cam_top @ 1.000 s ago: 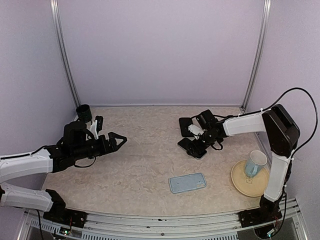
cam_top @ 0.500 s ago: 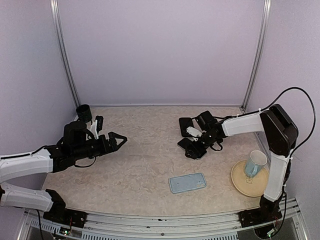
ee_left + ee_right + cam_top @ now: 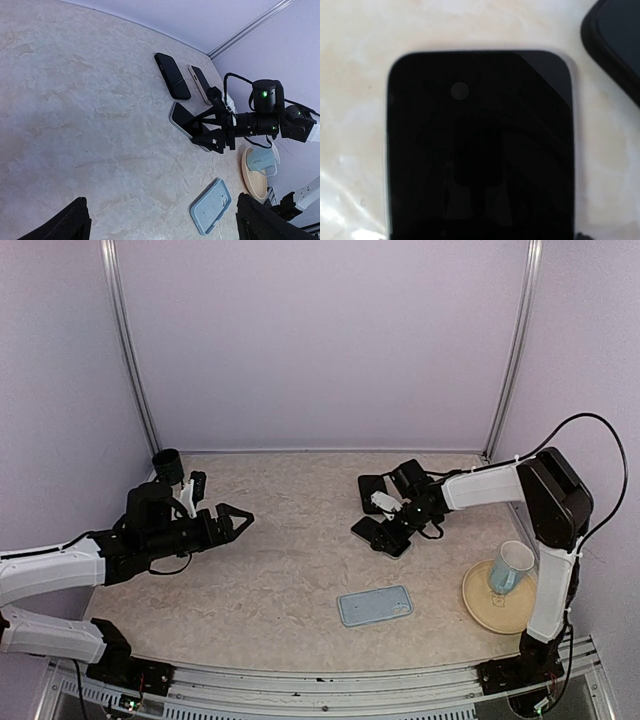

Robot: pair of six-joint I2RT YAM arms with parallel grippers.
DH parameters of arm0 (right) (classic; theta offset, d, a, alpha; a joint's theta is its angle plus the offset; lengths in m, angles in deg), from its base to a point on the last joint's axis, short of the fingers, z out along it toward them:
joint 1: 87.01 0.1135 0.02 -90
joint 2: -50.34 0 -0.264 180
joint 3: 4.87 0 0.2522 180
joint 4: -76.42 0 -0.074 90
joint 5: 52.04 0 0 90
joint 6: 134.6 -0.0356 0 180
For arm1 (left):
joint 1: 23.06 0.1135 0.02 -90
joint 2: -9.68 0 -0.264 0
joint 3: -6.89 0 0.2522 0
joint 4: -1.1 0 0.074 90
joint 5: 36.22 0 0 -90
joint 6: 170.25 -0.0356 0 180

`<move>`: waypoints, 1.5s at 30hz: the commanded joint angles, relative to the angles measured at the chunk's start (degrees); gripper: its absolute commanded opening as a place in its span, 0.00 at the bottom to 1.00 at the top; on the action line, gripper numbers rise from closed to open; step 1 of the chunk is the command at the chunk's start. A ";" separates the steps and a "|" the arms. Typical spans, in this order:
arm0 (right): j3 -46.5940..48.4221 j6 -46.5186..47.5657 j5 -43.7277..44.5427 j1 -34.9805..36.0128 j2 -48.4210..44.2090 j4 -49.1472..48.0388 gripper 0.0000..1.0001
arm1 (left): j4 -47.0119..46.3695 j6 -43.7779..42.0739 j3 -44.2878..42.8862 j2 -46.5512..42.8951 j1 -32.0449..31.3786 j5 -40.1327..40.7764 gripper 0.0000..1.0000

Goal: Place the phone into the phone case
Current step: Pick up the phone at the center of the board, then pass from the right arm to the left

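Top view: the phone (image 3: 368, 531) lies on the tabletop (image 3: 290, 570) at 2 o'clock, with the right gripper (image 3: 393, 528) at its end. The phone case (image 3: 375, 605) sits apart at its 6 o'clock. The left gripper (image 3: 238, 519) hovers at 9 o'clock, jaws wide.
Left wrist: the right jaws straddle the phone; I cannot tell whether they grip it.
Right wrist: the dark phone screen fills about half the frame.

Soft, even light with a lilac cast.
Overhead view sharp, with faint soft-edged shadows on the beige marbled tabletop (image 3: 300, 580); right wrist view blurred, its glossy black phone (image 3: 480, 150) showing dim reflections.
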 commanded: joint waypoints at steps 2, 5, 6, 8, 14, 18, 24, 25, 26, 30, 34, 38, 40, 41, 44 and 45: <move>-0.32 2.35 0.58 2.82 1.21 1.65 0.72 | -0.55 0.88 -1.49 0.87 0.42 0.74 0.99; -0.07 3.42 1.77 4.78 1.06 0.13 0.71 | 0.40 1.64 -2.68 2.84 0.37 0.84 0.99; -0.10 3.93 2.18 5.48 1.01 -0.46 0.70 | 0.52 1.89 -2.99 3.37 0.34 0.66 0.99; -0.02 4.75 2.78 6.86 0.80 -1.78 0.71 | 0.74 2.33 -3.61 4.49 0.25 0.30 0.99; 0.29 5.95 2.02 8.94 -0.97 -6.37 0.69 | -0.31 2.61 -4.16 5.94 -0.34 -0.85 0.99; 0.85 7.32 1.57 10.41 -1.78 -8.70 0.69 | -2.35 2.51 -3.54 6.22 -0.55 -2.11 0.99; 0.49 8.88 1.10 12.57 -2.84 -13.24 0.69 | -5.55 2.24 -2.35 8.42 -0.63 -3.51 0.99; 0.34 9.16 0.93 12.90 -3.13 -14.03 0.69 | -6.14 2.24 -2.12 8.76 -0.61 -3.93 0.99; 0.06 9.39 0.75 13.20 -3.46 -14.96 0.69 | -6.71 2.19 -2.02 9.22 -0.62 -4.35 0.99; -0.94 11.07 0.37 15.04 -4.92 -17.54 0.69 | -9.24 1.90 -1.62 11.22 -0.64 -6.47 0.97; -2.61 12.73 0.77 16.86 -6.86 -21.63 0.69 | -11.78 1.80 -1.61 13.57 -0.64 -9.19 0.93; -4.64 13.92 0.99 18.95 -8.89 -25.32 0.68 | -13.82 1.96 -1.86 15.43 -0.72 -12.23 0.89; -5.37 14.73 1.17 20.19 -9.98 -26.79 0.68 | -14.69 2.06 -2.02 16.11 -0.81 -13.47 0.88; -5.68 15.22 1.19 20.79 -10.45 -27.39 0.68 | -14.97 2.06 -2.15 16.58 -0.88 -14.06 0.88; -6.01 16.74 1.27 22.59 -11.23 -28.53 0.68 | -15.73 1.96 -2.50 17.28 -1.06 -15.58 0.86; -6.01 17.23 1.43 23.27 -11.38 -28.71 0.68 | -15.91 1.98 -2.62 17.57 -1.15 -15.93 0.86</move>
